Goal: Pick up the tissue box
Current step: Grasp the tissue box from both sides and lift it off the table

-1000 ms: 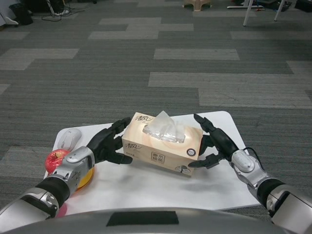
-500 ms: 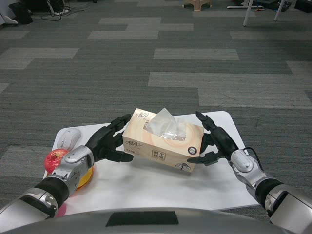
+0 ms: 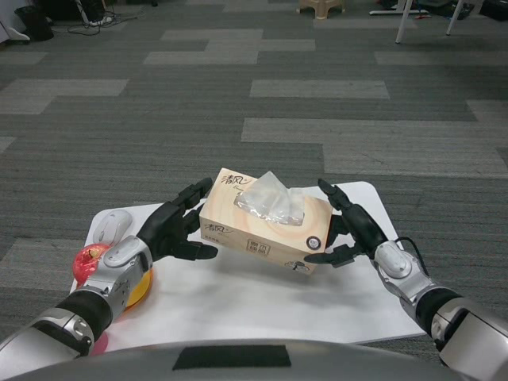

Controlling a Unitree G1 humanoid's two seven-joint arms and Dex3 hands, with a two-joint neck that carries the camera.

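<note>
Big grey carpet-tile floor (image 3: 262, 111) fills most of the room, with some furniture legs (image 3: 413, 17) way at the back. In front sits a white table (image 3: 262, 298). The tissue box (image 3: 266, 225) is up off the table, tilted, squeezed between both hands: left hand (image 3: 171, 230) fingers press its left end, right hand (image 3: 353, 232) fingers spread against its right end. A tissue (image 3: 270, 198) pokes out the top. Off past the left fingers, a white mouse (image 3: 111, 226) lies near the table edge, and a red apple (image 3: 89, 260) sits beside the left wrist, next to something orange (image 3: 141, 287) that I can't identify.
</note>
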